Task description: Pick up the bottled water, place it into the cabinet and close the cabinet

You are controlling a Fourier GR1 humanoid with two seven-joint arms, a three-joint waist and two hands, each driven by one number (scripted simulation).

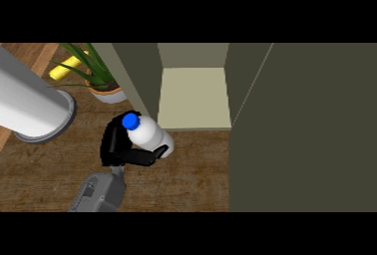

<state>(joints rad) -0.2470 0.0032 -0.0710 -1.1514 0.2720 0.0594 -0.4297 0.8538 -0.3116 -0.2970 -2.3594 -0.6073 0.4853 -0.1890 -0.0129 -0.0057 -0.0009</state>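
The water bottle (152,132) is white with a blue cap (131,121). It lies tilted in my left hand (115,143), whose black fingers curl round its lower body. Hand and bottle hover over the wooden counter just left of the cabinet's front edge. The cabinet (195,97) stands open, showing a pale bare shelf inside. Its dark door (309,129) is swung out and fills the right of the view. My right hand does not show.
A potted plant (109,92) stands just beyond the bottle, against the cabinet's left wall. A large white cylinder (29,104) on a grey base sits at far left, with a yellow object (65,67) behind the plant.
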